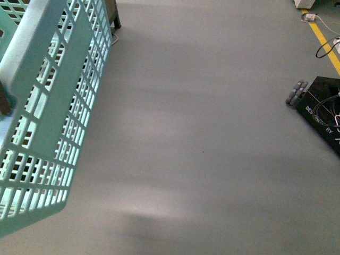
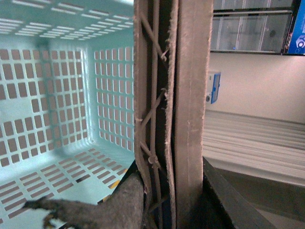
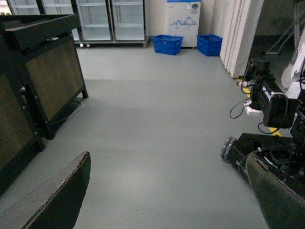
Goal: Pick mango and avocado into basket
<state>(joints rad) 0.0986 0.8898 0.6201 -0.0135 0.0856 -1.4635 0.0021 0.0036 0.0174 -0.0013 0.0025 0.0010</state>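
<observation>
Evidently the left arm carries the load: its wrist camera looks along the brown ribbed handle (image 2: 188, 95), which runs straight away from the left pincer (image 2: 171, 191) and fills the gap between the two sides. A grey padded finger (image 2: 109, 205) presses against one flank of that handle and a dark finger sits against the other, so the pincer is clamped on it. Past the handle the view goes down into the basket (image 1: 48, 133), showing pale teal slotted walls meeting a slotted floor at a rounded corner. In the front view the basket takes up the left edge and is tilted. One slotted side wall faces the camera, and its long axis slants from the lower left up toward the top middle, with the low corner over the grey floor (image 1: 202, 133). The right arm is held low and roughly level, aimed across the room. The right pincer (image 3: 167, 157) is spread wide, its fingers far apart with only floor showing between them. Ahead of it are a dark wooden stand (image 3: 43, 81), glass-door fridges (image 3: 112, 21) and blue crates (image 3: 167, 44) — and, off to one side, a black wheeled base (image 1: 324, 106) trailing cables.
</observation>
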